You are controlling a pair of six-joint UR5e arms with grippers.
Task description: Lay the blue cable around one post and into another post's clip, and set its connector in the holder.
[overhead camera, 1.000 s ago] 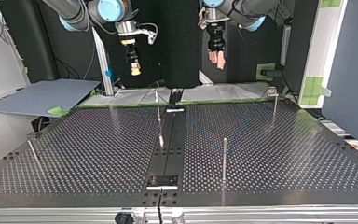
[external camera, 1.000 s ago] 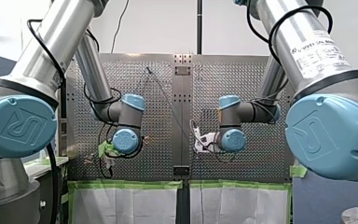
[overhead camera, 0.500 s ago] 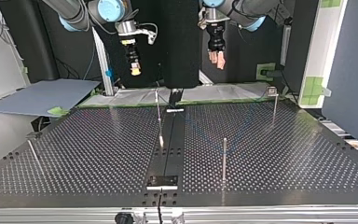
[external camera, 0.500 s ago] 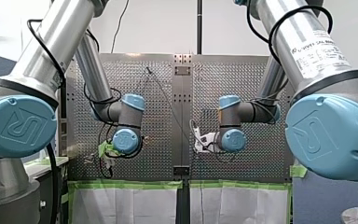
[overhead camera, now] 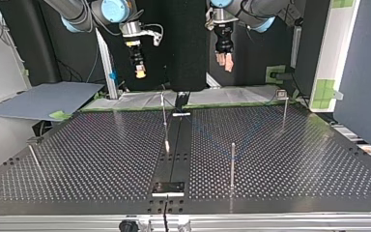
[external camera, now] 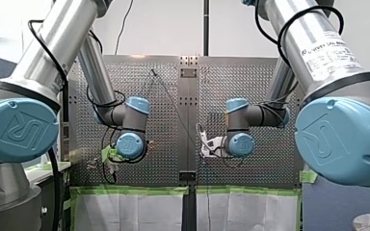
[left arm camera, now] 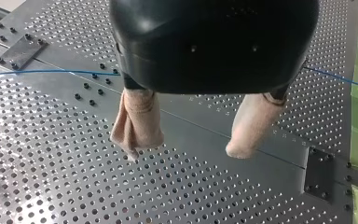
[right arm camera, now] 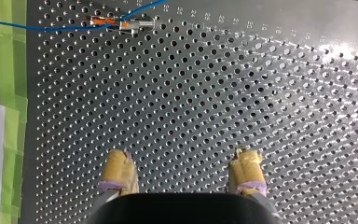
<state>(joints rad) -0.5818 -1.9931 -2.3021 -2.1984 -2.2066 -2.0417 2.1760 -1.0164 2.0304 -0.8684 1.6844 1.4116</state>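
Bright, even light; glare on table [right arm camera: 340,51] in right wrist view; top view bkgd dim.

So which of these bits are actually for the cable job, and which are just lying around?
For the job: thin blue cable; its small metal connector with orange bands; thin upright metal posts; my left gripper and my right gripper, both open.
Just lying about: flat grey sheet; green tape strips.

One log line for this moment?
left gripper open, empty | right gripper open, empty | cable on table, ungrasped | connector ahead of right gripper
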